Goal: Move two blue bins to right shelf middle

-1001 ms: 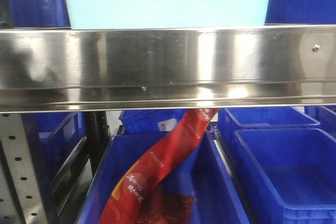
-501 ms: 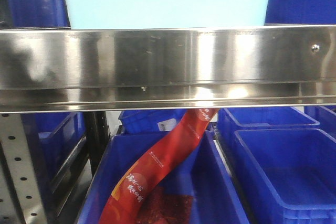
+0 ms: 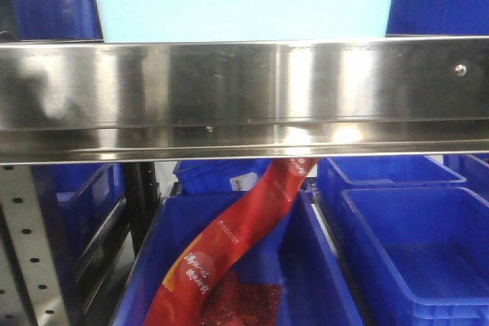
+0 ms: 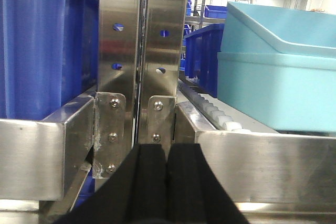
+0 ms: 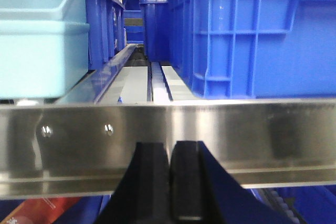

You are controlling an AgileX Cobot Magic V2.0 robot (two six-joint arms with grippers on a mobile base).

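Left wrist view: the left pincer (image 4: 167, 182) has its black jaws pressed together on nothing, before a steel shelf rail (image 4: 262, 166); beyond sits a pale turquoise plastic bin (image 4: 278, 87). The right pincer (image 5: 169, 182) is likewise pressed together and holds nothing, below a dark blue ribbed plastic bin (image 5: 247, 35) on the shelf. In the front view, lower blue bins (image 3: 412, 250) hold a red printed packet (image 3: 229, 242).
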